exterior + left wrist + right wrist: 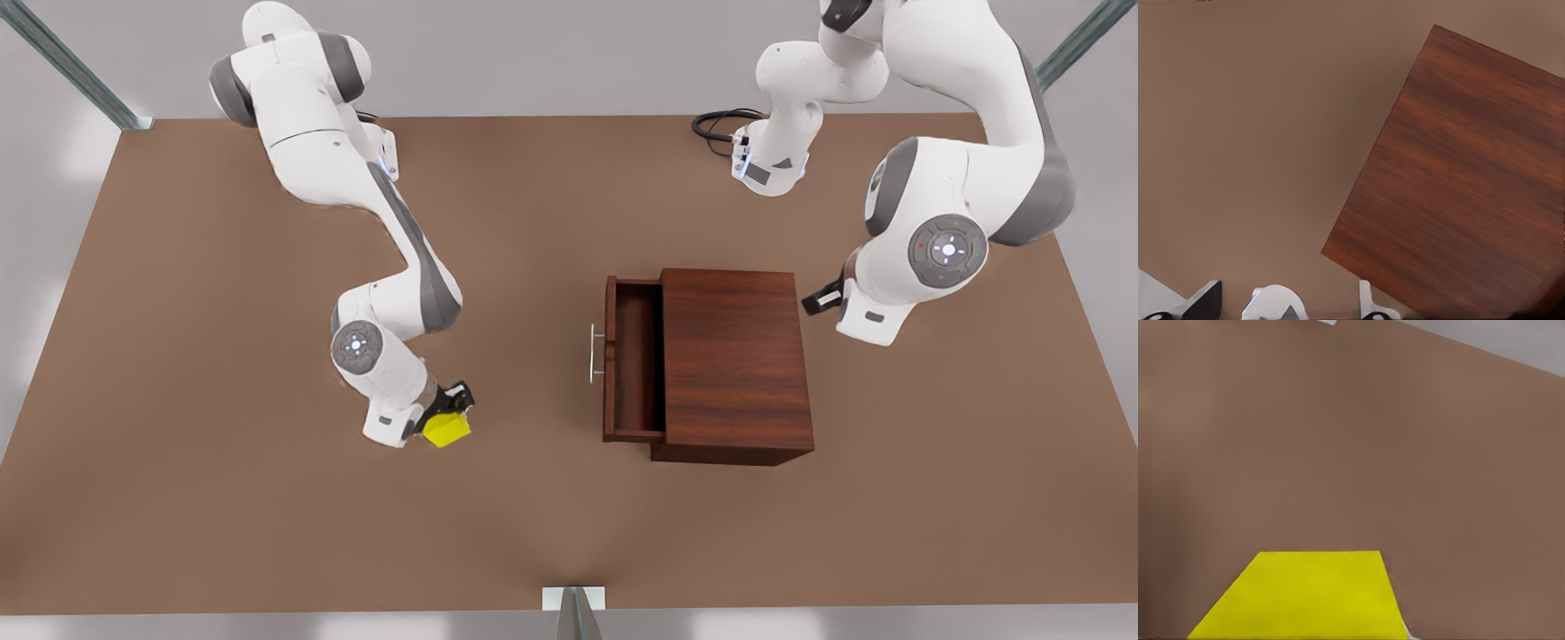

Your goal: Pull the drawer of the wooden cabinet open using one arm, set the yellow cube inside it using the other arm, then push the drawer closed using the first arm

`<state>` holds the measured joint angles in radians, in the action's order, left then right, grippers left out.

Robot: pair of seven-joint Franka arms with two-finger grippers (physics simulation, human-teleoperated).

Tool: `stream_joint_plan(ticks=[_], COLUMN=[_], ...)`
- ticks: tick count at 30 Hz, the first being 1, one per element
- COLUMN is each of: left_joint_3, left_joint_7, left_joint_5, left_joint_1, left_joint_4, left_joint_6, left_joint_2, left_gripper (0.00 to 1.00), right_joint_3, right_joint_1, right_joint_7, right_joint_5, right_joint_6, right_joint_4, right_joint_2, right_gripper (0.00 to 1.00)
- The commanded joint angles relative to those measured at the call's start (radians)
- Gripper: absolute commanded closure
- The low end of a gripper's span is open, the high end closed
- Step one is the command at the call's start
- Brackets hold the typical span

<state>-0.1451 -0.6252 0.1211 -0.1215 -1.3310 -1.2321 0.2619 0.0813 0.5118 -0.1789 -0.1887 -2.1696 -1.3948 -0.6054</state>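
The wooden cabinet (733, 356) stands right of the table's middle in the front view, and its grained top (1458, 187) appears in the left wrist view. Its drawer (636, 356) is pulled out toward the front view's left, silver handle (593, 354) leading, and its inside is bare. The yellow cube (446, 429) sits tilted at the tip of my right gripper (452, 411), which is shut on it, well to the left of the drawer. The cube's face (1305, 593) looms close in the right wrist view. My left gripper (816, 300) hangs by the cabinet's back side, apart from it.
The brown table (222, 498) spreads wide around both arms. A black cable (716, 124) coils by the arm base at the back. Metal frame posts (80, 76) stand at the back corners, and a small bracket (573, 600) sits at the front edge.
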Motion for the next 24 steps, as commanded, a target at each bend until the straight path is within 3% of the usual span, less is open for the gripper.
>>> stream_joint_plan(ticks=[1,6,10,24], left_joint_3=[-0.001,-0.001,0.001,0.004], left_joint_7=[0.614,0.614,0.614,0.608], left_joint_5=[-0.034,-0.029,-0.027,-0.027], left_joint_1=[0.002,0.003,0.008,0.02], left_joint_4=[-0.004,-0.002,-0.002,-0.002], left_joint_6=[-0.015,-0.015,-0.012,-0.003], left_joint_2=[-0.001,-0.004,-0.006,-0.004], left_gripper=[0.0,0.0,0.0,0.0], right_joint_3=[-0.002,-0.012,-0.054,-0.054], right_joint_1=[0.079,0.223,0.264,0.344], right_joint_7=[-0.56,-0.905,-0.975,-0.961], right_joint_5=[0.043,0.032,0.029,0.032], right_joint_6=[0.103,0.099,0.079,-0.003], right_joint_4=[0.076,0.283,0.323,0.335], right_joint_2=[-0.002,-0.06,-0.12,-0.203], right_gripper=[0.72,0.73,0.73,0.73])
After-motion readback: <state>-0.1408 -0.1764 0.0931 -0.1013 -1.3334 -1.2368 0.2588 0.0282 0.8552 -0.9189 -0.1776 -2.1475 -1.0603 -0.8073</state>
